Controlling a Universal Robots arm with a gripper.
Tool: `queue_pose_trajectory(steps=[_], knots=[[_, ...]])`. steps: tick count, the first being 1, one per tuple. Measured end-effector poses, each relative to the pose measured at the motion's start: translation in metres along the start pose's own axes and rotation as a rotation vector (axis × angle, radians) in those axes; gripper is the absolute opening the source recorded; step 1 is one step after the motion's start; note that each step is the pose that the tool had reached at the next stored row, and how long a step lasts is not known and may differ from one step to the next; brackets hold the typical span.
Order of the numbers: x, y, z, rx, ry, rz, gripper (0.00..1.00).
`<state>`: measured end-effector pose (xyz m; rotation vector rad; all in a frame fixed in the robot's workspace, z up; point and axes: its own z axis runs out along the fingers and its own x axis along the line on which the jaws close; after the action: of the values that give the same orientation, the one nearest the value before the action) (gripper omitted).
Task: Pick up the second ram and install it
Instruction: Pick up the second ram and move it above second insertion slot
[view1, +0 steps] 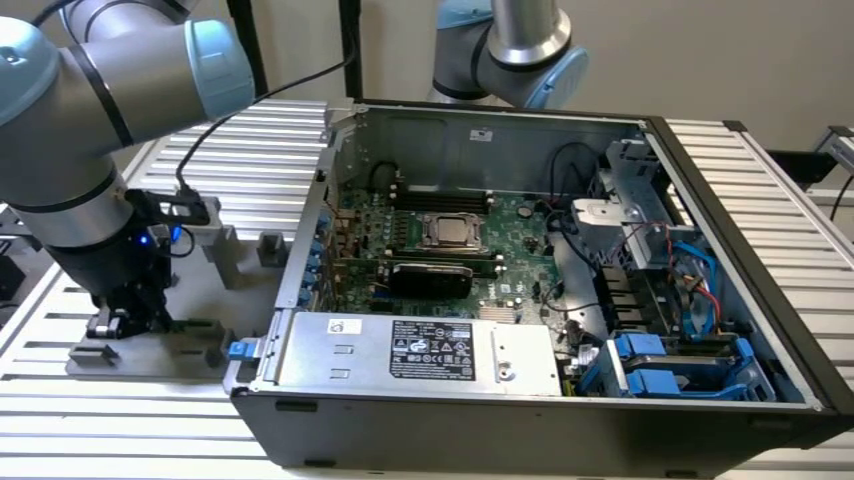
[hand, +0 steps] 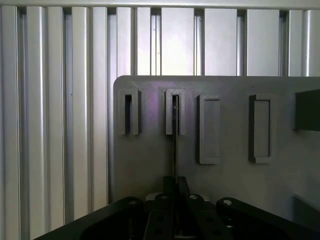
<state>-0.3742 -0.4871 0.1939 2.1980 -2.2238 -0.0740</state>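
Grey plastic holder plate (view1: 150, 352) is seen on the slatted metal worktop (view1: 80, 430), at the exterior view's left, well apart from the motherboard (view1: 521, 225) inside the open computer case (view1: 534, 420). Gripper (view1: 127, 322) is lowered onto the plate. In the wrist view the second ram (hand: 174, 145) is caught edge-on as a thin, dark, straight line. Its far end is seated in the slot of a holder block (hand: 175, 112); nearer, it runs in between the jaws, which are closed onto its two flat faces. Colour and chips cannot be told from this angle. Handling, as judged: light, stiff along its length, but easily bent or snapped sideways, with chips and contact edge fragile. Hold is best taken on the flat faces near the middle of the upper edge. It should be kept square so that no twist is put on the board, and squeeze kept modest. Slot walls look snug, so a straight pull is called for.
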Motion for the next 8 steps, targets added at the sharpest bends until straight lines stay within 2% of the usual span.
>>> queue_pose_trajectory(steps=[8], knots=[[-0.0002, 0.0003, -0.0077, -0.0001, -0.0012, 0.000, 0.14]])
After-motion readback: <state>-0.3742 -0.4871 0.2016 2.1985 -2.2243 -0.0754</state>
